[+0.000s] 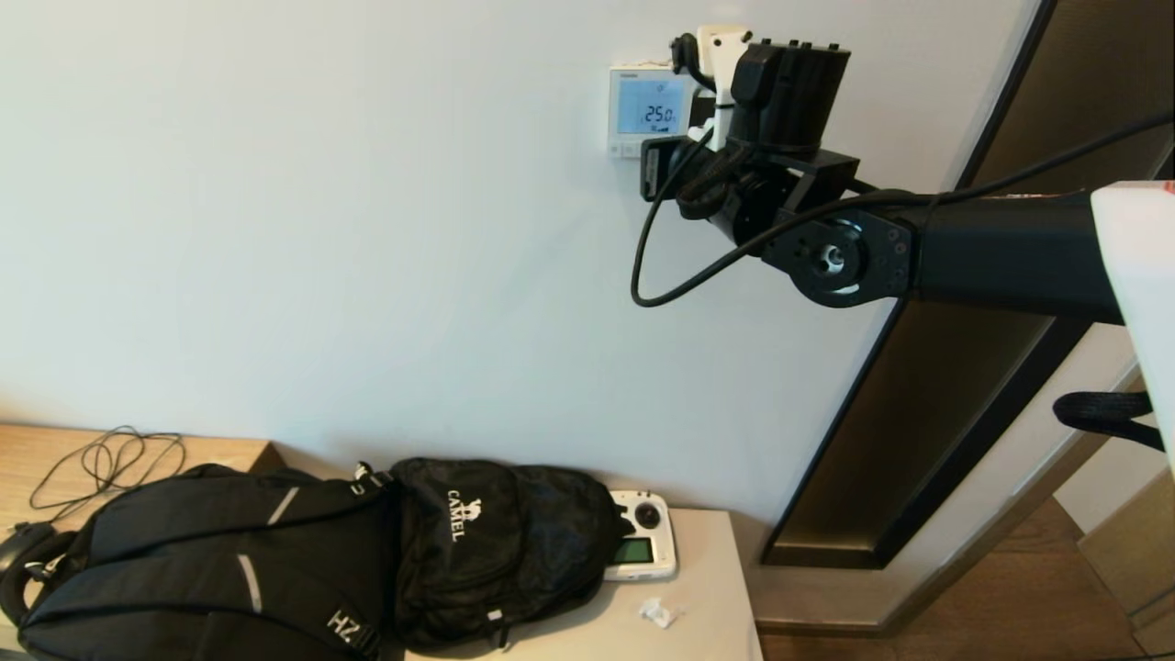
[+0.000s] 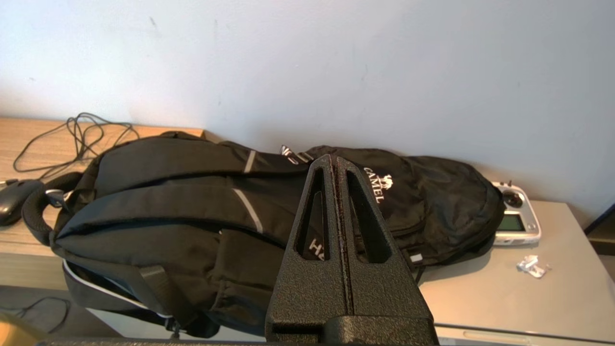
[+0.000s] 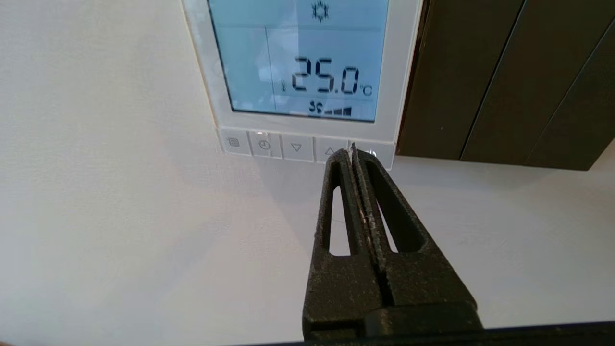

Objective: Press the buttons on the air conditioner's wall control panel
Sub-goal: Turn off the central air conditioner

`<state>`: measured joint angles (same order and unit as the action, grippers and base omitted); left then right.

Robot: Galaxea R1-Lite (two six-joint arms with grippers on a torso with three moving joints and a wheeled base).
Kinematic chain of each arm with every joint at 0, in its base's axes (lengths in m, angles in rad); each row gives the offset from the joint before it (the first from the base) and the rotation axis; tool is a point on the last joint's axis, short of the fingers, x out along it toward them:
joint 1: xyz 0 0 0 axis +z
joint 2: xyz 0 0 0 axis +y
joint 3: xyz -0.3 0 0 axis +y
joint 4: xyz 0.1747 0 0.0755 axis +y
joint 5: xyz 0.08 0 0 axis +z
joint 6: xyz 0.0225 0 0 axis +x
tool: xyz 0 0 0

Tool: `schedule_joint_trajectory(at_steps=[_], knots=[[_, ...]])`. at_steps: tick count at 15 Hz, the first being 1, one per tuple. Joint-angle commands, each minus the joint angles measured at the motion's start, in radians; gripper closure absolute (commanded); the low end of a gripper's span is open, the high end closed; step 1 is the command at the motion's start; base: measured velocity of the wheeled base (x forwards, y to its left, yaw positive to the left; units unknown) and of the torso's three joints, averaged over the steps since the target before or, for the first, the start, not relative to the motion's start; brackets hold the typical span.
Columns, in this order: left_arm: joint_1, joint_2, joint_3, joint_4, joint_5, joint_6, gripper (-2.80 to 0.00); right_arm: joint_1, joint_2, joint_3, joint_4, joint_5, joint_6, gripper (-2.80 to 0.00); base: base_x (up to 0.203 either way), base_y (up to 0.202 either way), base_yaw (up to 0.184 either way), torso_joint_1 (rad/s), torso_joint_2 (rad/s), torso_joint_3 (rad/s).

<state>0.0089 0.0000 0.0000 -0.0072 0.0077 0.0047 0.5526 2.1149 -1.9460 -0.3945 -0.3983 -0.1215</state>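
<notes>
- Right gripper (image 3: pixel 352 153): fingers pressing together, tip resting at the buttons (image 3: pixel 298 146), near the row's right end.
- Control panel (image 1: pixel 647 110): sitting high on the wall, showing 25.0.
- Left gripper (image 2: pixel 335 166): fingers pressing together, hovering over the backpack (image 2: pixel 192 202).

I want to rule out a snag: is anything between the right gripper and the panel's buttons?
Nothing visible. The right gripper, fingers shut, has its tip at the buttons along the bottom edge of the control panel, near the rightmost keys; only bare wall and a dark brown panel surround it.
</notes>
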Motion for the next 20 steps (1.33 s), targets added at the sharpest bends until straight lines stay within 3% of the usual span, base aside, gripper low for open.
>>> schedule_joint_trajectory(at_steps=[1,20], knots=[[0.0,0.0,0.0,0.0,0.001,0.0,0.0,-0.005,0.01,-0.001,-0.003,-0.002,0.0,0.0,0.0,0.0,0.0,0.0,0.0,0.0],[0.0,0.0,0.0,0.0,0.001,0.0,0.0,-0.028,0.021,-0.013,-0.009,-0.001,-0.027,0.0,0.0,0.0,0.0,0.0,0.0,0.0]])
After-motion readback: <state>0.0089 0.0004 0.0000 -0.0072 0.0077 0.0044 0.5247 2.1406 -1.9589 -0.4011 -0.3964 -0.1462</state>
